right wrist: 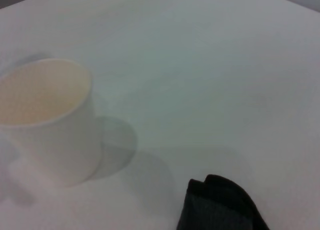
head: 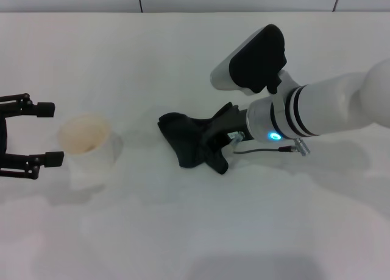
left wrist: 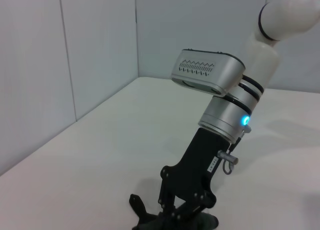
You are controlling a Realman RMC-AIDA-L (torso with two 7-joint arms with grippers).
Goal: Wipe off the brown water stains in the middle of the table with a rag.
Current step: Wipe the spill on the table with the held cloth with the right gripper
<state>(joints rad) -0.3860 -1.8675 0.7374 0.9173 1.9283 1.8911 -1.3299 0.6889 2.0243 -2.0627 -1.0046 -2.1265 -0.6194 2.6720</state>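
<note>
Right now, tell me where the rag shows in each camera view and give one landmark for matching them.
Head view: the rag lies mid-table, at the right gripper.
Left wrist view: only a dark bit of it at the bottom edge, under that gripper.
Right wrist view: bottom edge, right of centre.
Shared landmark: the white cup, absent from the left wrist view.

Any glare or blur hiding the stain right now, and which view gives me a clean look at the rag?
Head view: even light, sharp; the rag sits under the right pincer, no stain visible on the table. Right wrist view: soft focus, the cup casts a faint shadow, only a rag corner shows. Left wrist view: sharp on the right arm, rag barely in frame.
</note>
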